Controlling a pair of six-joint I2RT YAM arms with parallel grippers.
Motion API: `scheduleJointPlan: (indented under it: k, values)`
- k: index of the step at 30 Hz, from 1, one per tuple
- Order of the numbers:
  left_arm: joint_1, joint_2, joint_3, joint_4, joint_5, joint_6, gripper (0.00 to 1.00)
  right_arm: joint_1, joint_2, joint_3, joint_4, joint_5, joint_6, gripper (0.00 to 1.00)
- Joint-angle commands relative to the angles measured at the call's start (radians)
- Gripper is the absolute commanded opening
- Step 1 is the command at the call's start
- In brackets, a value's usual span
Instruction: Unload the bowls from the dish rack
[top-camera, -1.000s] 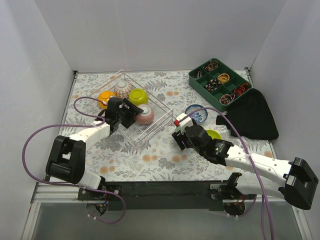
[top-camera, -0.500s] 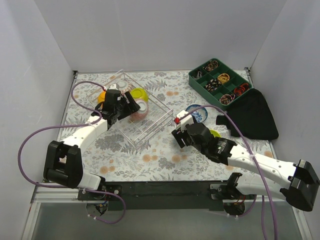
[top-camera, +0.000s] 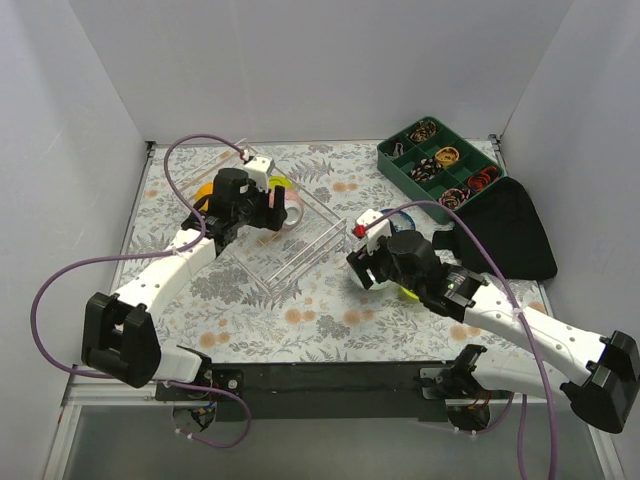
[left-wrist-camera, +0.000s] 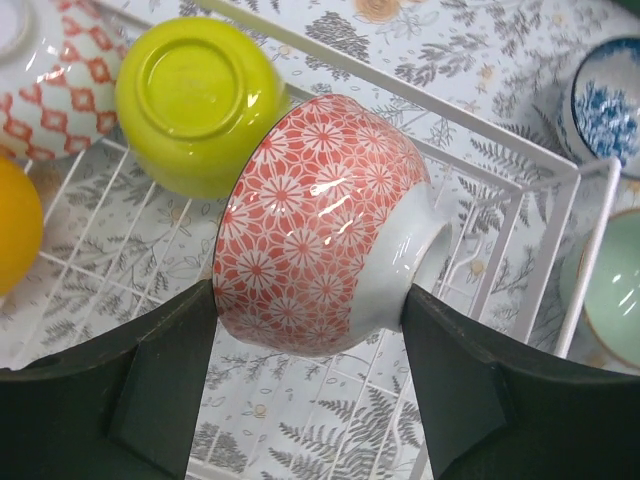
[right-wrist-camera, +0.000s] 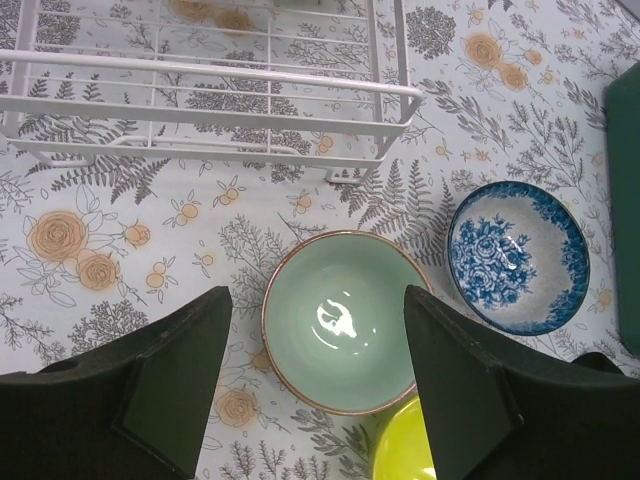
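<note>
My left gripper (left-wrist-camera: 308, 335) is shut on a pink-red flower-patterned bowl (left-wrist-camera: 320, 225), held tilted above the dish rack (left-wrist-camera: 520, 175); the top view shows this gripper (top-camera: 265, 205) over the rack (top-camera: 300, 250). In the rack lie an upside-down yellow-green bowl (left-wrist-camera: 195, 100), a red-white patterned bowl (left-wrist-camera: 50, 80) and an orange bowl (left-wrist-camera: 15, 235). My right gripper (right-wrist-camera: 315, 330) is open above a pale mint bowl (right-wrist-camera: 340, 320) on the table. Beside it are a blue-white bowl (right-wrist-camera: 518, 255) and a yellow-green bowl (right-wrist-camera: 405, 450). In the top view the right gripper (top-camera: 368, 268) hides the mint bowl.
A dark green compartmented tray (top-camera: 440, 165) stands at the back right. A black cloth (top-camera: 505, 235) lies in front of it. White walls close in the left, back and right. The rack's near corner (right-wrist-camera: 400, 95) is just beyond the mint bowl.
My left gripper has moved up and toward the back, lifting the pink-red bowl off the rack floor. My right gripper has moved slightly up, staying open.
</note>
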Motion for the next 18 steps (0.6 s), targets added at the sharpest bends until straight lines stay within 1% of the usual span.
scheduleJointPlan:
  k: [1, 2, 3, 4, 5, 6, 7, 8, 9, 10, 11, 13, 14, 18]
  values:
    - [-0.06, -0.083, 0.069, 0.018, 0.021, 0.267, 0.21, -0.101, -0.026, 0.088, -0.023, -0.215, -0.058, 0.78]
    - [-0.083, -0.086, 0.072, 0.02, 0.021, 0.292, 0.21, -0.124, -0.026, 0.097, -0.024, -0.289, -0.058, 0.79]
    - [-0.094, -0.097, 0.072, 0.018, 0.021, 0.313, 0.21, -0.174, -0.021, 0.108, -0.026, -0.343, -0.058, 0.79]
    - [-0.105, -0.099, 0.074, 0.02, 0.021, 0.359, 0.21, -0.199, -0.016, 0.118, -0.029, -0.388, -0.056, 0.79]
    - [-0.126, -0.105, 0.075, 0.02, 0.021, 0.379, 0.22, -0.222, -0.015, 0.141, -0.028, -0.472, -0.055, 0.79]
    - [-0.135, -0.108, 0.074, 0.02, 0.027, 0.404, 0.23, -0.266, -0.004, 0.154, -0.028, -0.512, -0.053, 0.79]
    - [-0.145, -0.12, 0.072, 0.02, 0.036, 0.448, 0.24, -0.285, 0.002, 0.164, -0.029, -0.552, -0.053, 0.79]
    - [-0.165, -0.126, 0.067, 0.018, 0.041, 0.471, 0.25, -0.302, 0.008, 0.187, -0.026, -0.622, -0.055, 0.79]
    - [-0.175, -0.132, 0.066, 0.02, 0.044, 0.49, 0.26, -0.329, 0.022, 0.197, -0.024, -0.656, -0.056, 0.79]
    - [-0.183, -0.145, 0.064, 0.02, 0.048, 0.507, 0.27, -0.342, 0.03, 0.21, -0.023, -0.695, -0.058, 0.79]
    - [-0.201, -0.149, 0.063, 0.02, 0.048, 0.537, 0.27, -0.351, 0.039, 0.223, -0.023, -0.765, -0.058, 0.79]
    - [-0.218, -0.162, 0.061, 0.02, 0.048, 0.565, 0.29, -0.377, 0.069, 0.264, -0.023, -0.833, -0.059, 0.79]
    - [-0.235, -0.174, 0.061, 0.018, 0.053, 0.583, 0.29, -0.386, 0.082, 0.276, -0.021, -0.901, -0.058, 0.8]
    - [-0.27, -0.2, 0.061, 0.018, 0.082, 0.623, 0.29, -0.42, 0.177, 0.356, -0.021, -1.019, -0.056, 0.81]
